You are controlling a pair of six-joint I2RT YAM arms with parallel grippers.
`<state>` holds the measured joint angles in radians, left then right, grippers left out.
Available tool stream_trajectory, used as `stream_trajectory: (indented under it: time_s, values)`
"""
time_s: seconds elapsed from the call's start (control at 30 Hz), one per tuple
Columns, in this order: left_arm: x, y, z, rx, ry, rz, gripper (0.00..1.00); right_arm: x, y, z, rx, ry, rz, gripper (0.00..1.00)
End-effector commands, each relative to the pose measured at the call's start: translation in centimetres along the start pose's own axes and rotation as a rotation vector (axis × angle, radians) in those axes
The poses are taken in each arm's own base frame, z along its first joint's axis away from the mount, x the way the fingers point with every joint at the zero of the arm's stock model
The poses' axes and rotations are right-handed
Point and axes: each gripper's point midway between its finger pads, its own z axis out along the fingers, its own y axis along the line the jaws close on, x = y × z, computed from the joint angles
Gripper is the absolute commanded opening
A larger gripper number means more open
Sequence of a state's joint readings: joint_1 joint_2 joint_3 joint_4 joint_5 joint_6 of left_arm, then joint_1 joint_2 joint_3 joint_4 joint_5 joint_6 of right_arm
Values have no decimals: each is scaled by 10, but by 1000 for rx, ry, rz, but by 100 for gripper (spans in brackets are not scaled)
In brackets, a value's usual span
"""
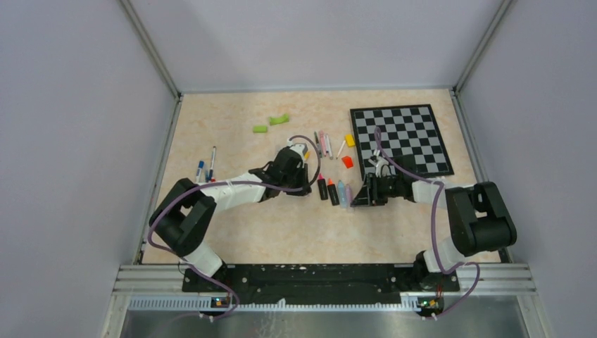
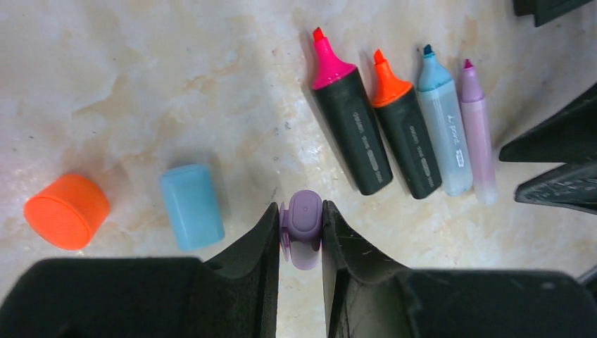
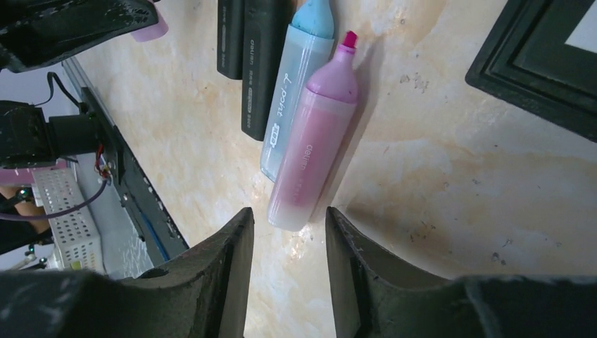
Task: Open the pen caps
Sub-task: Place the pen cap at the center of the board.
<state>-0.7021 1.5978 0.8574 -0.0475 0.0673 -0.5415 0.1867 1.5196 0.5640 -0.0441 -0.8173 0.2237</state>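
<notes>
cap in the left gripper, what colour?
Pale purple. The left gripper is shut on the cap; the left wrist view shows it best.

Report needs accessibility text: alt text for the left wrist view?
Left gripper shut on a purple cap. Beyond it four uncapped highlighters lie side by side, tipped pink, orange, blue and purple. A blue cap and an orange cap lie loose to the left.

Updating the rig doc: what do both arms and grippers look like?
Left arm and right arm: chunky black joints, white link segments, a looping lilac cable along each. Left gripper and right gripper: two matte black wedge-shaped fingers, lightly scuffed.
</notes>
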Motion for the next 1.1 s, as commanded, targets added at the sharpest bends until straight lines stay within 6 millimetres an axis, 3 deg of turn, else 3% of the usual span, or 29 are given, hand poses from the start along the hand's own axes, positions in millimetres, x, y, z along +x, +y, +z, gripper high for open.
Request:
stream_trajectory:
  time_s: [0.0, 0.17, 0.3, 0.57, 0.7, 0.83, 0.93, 1.07]
  values:
    - [-10, 7, 4, -66, 6, 67, 17, -22, 11, -5, -32, -40, -74, 42]
    - [-11, 14, 12, -115, 37, 106, 26, -30, 21, -13, -49, -56, -159, 51]
    - [-17, 19, 9, -154, 34, 122, 39, -39, 24, -23, -39, -60, -295, 58]
    - [-32, 12, -4, -144, -6, 137, 48, -53, 27, -50, -73, -114, -360, 60]
    - [-50, -3, -24, -84, -92, 167, 49, -53, 36, -58, -128, -125, -410, 60]
    - [-67, -4, -54, -78, -205, 216, 51, -52, 48, -65, -180, -137, -476, 60]
    - [-75, 8, -76, -118, -279, 249, 60, -53, 52, -69, -190, -152, -514, 60]
    - [-87, 43, -106, -197, -357, 226, 79, -56, 57, -75, -191, -174, -551, 61]
